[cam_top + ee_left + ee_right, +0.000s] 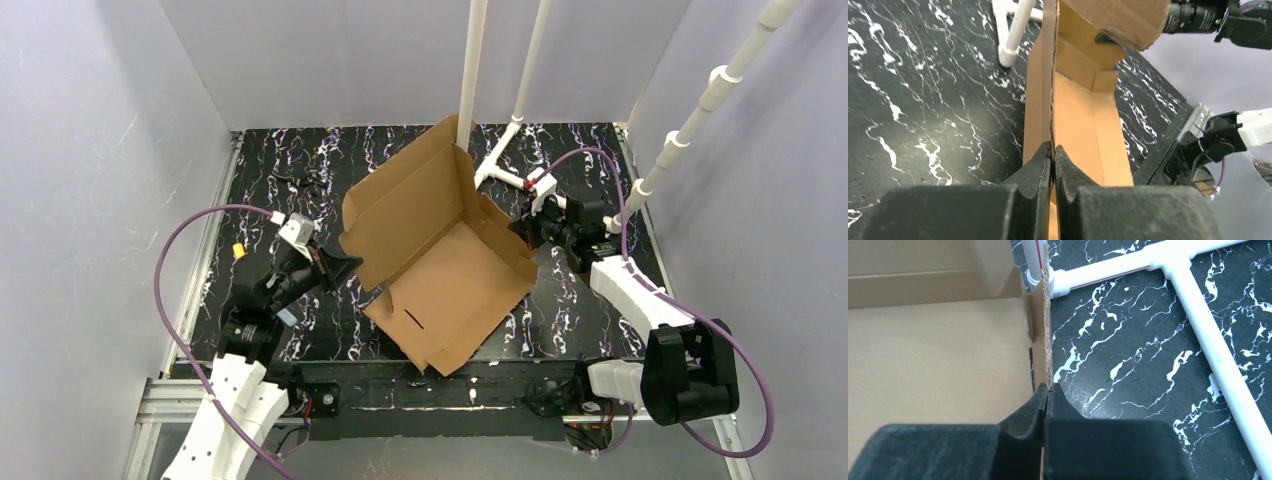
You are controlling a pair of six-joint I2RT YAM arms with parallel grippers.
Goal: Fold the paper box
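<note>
The brown cardboard paper box (440,265) lies half-formed in the middle of the black marbled table, its base flat and its big lid panel raised toward the back. My left gripper (345,265) is shut on the box's raised left wall, whose edge (1050,90) runs up from between the jaws (1053,148). On the other side my right gripper (525,232) is shut on the right wall; that wall's corrugated edge (1048,325) stands straight up from the pinched fingertips (1048,388). The box floor (933,355) spreads to the left of them.
A white pipe frame (505,150) stands behind the box, with an upright post (470,70) touching the lid's top and a T-piece (1193,305) on the table behind my right gripper. Grey walls enclose the table. Small dark bits (300,182) lie at the back left.
</note>
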